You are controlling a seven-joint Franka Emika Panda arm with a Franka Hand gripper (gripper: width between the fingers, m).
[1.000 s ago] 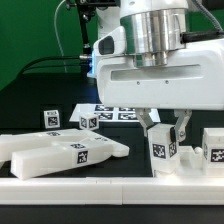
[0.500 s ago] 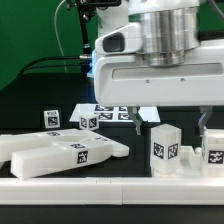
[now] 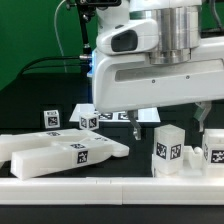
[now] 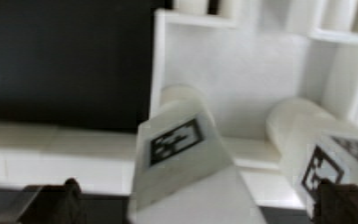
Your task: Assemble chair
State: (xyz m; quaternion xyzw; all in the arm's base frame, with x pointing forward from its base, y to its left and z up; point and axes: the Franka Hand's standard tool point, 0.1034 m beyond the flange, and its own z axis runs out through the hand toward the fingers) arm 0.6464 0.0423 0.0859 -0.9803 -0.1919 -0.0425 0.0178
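White plastic bits on a black table [image 3: 30, 95], so L to R across the exterior view. Far left: long tapered chair legs [image 3: 60, 152] lying flat and bunched together, at least two, touching. There's a tag face-up on the near one, slim ends pointing twd the view's right. Behind them a small tagged block [image 3: 52, 118] stands alone. A second small block [image 3: 88, 121] is near it on the right, and both sit clear of the legs. Next over, at the back: marker board [image 3: 118, 113] flat on the table, partly hidden by the arm. Along the front edge runs a low white front rail [image 3: 100, 186].

Centre-right now: upright block [image 3: 167, 150], tall, standing on end, tag facing the camera. The gripper [image 3: 170, 126] hangs right over it w/ jaws spread wide. One dark finger [image 3: 134, 130] is off to the block's left w/ clear air between, the other is up near the pic's right edge. Nothing gripped, no contact w/ the block. Far right: the right-hand block [image 3: 213, 152], shorter, tagged, just beside the upright one. Can't tell if they touch.

Wrist view is blurry but agrees: both tagged pieces stand side by side, black table off to one side. The dark fingertips are well apart w/ the tall block between them. Contact can't be judged there.
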